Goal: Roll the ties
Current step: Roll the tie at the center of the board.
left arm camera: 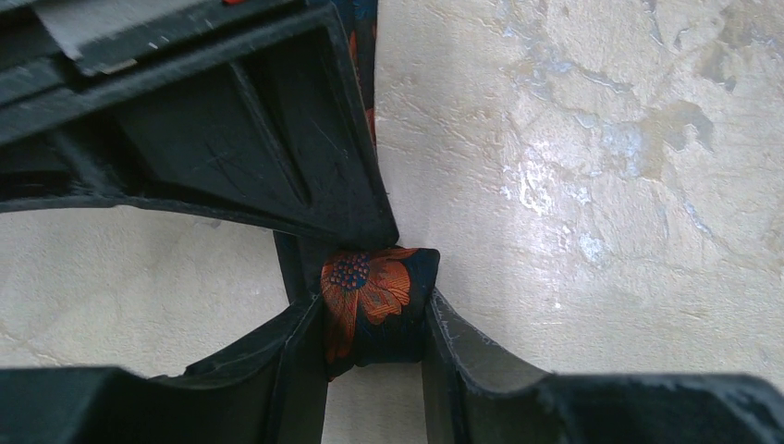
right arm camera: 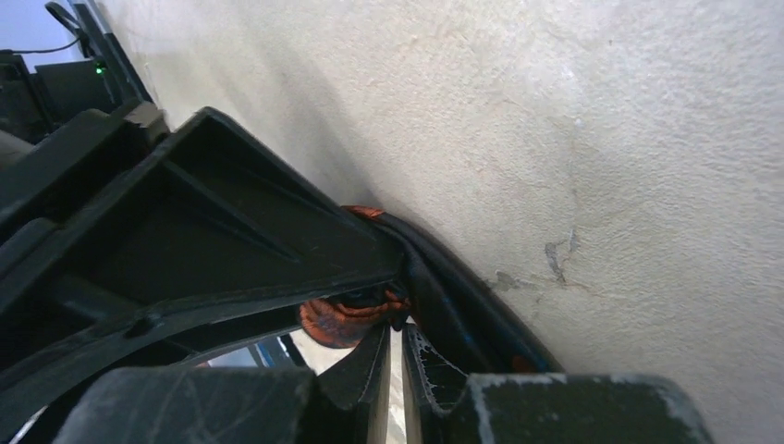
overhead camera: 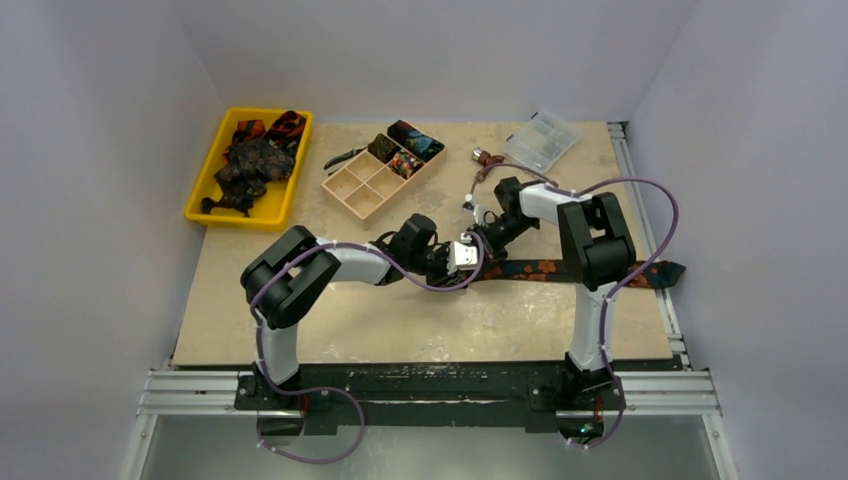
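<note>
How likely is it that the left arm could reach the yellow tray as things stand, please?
Probably not yet: the left fingers pinch the flat tie; once released, the table toward the yellow tray looks unobstructed.

Two robot arms (overhead camera: pixel 300 275) (overhead camera: pixel 595 240), one flat tie (overhead camera: pixel 540 270) in front of one divided box (overhead camera: pixel 365 196), at least three rolled ties (overhead camera: pixel 405 150) inside it, one yellow tray (overhead camera: pixel 206 172) left of it

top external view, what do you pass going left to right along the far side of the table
yellow tray holding loose ties → tan divided box with rolled ties in its far compartments → clear plastic case
</note>
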Controlling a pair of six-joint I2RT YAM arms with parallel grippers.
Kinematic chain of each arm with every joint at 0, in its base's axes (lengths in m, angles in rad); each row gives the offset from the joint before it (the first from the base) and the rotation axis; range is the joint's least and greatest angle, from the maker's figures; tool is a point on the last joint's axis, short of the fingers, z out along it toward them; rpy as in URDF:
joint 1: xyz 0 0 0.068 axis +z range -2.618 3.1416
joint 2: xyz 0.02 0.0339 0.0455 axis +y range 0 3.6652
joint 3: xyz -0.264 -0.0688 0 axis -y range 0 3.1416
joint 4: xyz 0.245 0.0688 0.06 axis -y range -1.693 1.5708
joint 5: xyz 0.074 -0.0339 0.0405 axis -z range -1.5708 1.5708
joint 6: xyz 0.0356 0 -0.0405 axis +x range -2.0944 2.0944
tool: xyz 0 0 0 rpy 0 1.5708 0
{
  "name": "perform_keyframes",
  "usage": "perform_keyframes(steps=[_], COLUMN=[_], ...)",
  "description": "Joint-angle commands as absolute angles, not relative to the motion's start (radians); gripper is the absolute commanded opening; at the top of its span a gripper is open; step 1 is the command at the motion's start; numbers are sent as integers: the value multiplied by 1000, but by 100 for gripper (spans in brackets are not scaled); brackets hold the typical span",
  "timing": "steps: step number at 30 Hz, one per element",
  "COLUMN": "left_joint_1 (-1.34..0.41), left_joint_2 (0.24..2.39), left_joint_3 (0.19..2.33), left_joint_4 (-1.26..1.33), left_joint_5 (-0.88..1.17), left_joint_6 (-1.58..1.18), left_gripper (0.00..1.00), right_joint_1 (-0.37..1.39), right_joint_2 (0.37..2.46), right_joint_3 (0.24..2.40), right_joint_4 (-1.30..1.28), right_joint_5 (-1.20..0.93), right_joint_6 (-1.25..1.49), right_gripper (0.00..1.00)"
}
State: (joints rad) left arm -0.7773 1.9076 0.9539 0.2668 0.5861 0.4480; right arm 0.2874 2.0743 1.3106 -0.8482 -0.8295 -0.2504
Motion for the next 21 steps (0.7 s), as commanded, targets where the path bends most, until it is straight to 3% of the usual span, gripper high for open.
perform_keyframes(steps=[1,5,15,21], left_joint_1=[-772,-760,-735,-706], left_joint_2=[1940,1950,1945,1890], left_joint_3=[933,926,927,904], left_joint_4=[217,228,265,438], left_joint_5=[556,586,612,629], left_joint_6=[480,469,392,182], left_gripper=[4,2,1,1], right_joint_1=[270,256,256,256], right_joint_2=[2009,2005,2055,2111], right_joint_3=[1420,1427,1330,1315], right_joint_4=[-966,-957,-830,-807], right_joint_5=[-914,-910,-647,-532], right_joint_6=[-308,-265,-230,-226], right_gripper=[11,12,8,7])
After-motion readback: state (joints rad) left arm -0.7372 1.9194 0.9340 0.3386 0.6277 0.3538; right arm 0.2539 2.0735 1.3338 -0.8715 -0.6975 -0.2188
